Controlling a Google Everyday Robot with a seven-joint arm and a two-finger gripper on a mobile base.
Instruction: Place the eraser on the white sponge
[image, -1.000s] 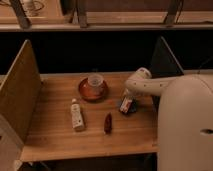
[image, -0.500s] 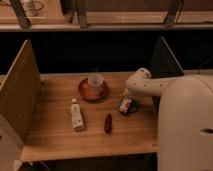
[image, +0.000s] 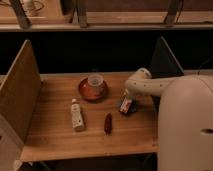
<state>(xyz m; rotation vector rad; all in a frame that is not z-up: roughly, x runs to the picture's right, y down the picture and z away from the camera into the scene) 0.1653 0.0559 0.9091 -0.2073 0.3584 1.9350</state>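
The eraser (image: 126, 105) lay on the right part of the wooden table (image: 55, 130), a small white block with a red mark, directly under the tip of the arm. A pale edge showed at its left side, and I judged this was the white sponge (image: 121, 102), but the two were too close together to say if the eraser rested on it or only beside it. The gripper (image: 125, 100) was low over the eraser, touching it or nearly so; whether it was holding the eraser or had let it go, I could not tell.

Compared with one second ago and half a second ago, almost nothing had changed: the arm (image: 150, 86) stayed in the same pose and the eraser stayed at the same spot. In my opinion this meant the placing was at its end.

Further to the left were the dark red-brown piece (image: 108, 123), the cream bottle (image: 76, 115), and the brown plate (image: 84, 93) with a cup (image: 95, 81) on it, all well apart from the gripper.
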